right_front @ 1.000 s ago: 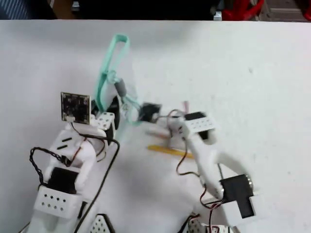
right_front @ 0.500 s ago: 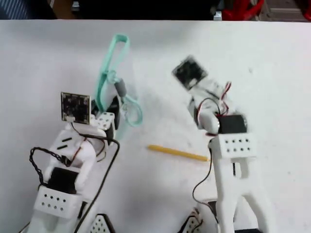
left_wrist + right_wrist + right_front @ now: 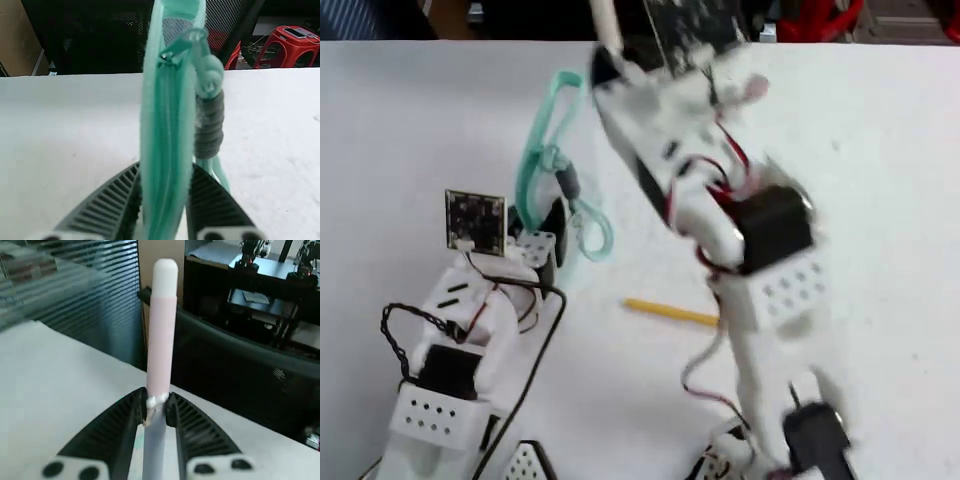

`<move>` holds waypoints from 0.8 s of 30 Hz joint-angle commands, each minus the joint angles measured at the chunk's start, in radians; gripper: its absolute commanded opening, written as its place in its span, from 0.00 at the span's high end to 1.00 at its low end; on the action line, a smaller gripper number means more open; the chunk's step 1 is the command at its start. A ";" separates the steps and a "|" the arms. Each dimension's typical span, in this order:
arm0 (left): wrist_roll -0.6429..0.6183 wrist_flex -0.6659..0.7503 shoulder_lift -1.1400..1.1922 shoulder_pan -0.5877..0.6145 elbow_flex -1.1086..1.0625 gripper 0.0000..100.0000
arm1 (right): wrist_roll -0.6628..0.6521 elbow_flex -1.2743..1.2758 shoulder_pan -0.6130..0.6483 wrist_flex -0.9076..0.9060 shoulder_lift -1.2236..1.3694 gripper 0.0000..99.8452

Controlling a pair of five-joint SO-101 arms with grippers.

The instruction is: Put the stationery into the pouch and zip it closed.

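A clear pouch with a teal zipper edge (image 3: pixel 548 150) stands on its edge on the white table. My left gripper (image 3: pixel 162 185) is shut on the pouch's teal zipper band (image 3: pixel 165 125); in the high view the left gripper (image 3: pixel 552 238) sits at the pouch's near end. A grey wrapped strap (image 3: pixel 209 122) hangs beside the zipper pull (image 3: pixel 165 56). My right gripper (image 3: pixel 155 407) is shut on a pink and white pen (image 3: pixel 162 330), which stands upright between its fingers. The right arm (image 3: pixel 720 200) is raised high over the table's far side. A yellow pencil (image 3: pixel 672 313) lies on the table between the arms.
The white table (image 3: pixel 880 200) has open room to the right and at the far left. Its far edge (image 3: pixel 440 42) borders a dark area. Red stools (image 3: pixel 295 42) and a black chair stand beyond the table.
The right arm has risen from the table near the pouch's near end and swung up toward the far side with the pen in its grip. The left arm and pouch have stayed put.
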State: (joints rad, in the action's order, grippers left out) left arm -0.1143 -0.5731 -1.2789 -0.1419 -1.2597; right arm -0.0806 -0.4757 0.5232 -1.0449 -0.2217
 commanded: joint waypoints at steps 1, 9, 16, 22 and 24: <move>0.009 0.025 -0.018 -0.012 0.006 0.88 | 0.092 -0.135 0.019 0.153 0.094 0.98; 0.009 0.029 -0.018 -0.012 0.006 0.88 | 0.173 -0.161 0.041 0.294 0.295 0.98; 0.009 0.029 -0.016 -0.012 0.009 0.88 | 0.180 -0.153 0.027 0.217 0.354 0.98; 0.009 0.029 -0.016 -0.012 0.009 0.88 | 0.173 -0.153 0.022 0.056 0.340 0.98; 0.009 0.029 -0.016 -0.012 0.009 0.88 | 0.170 -0.161 0.022 -0.019 0.331 0.98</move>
State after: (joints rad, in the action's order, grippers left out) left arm -0.1143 -0.5731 -1.2789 -0.1419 -1.2597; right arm 0.0928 -0.5907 0.5585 -0.9851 0.1465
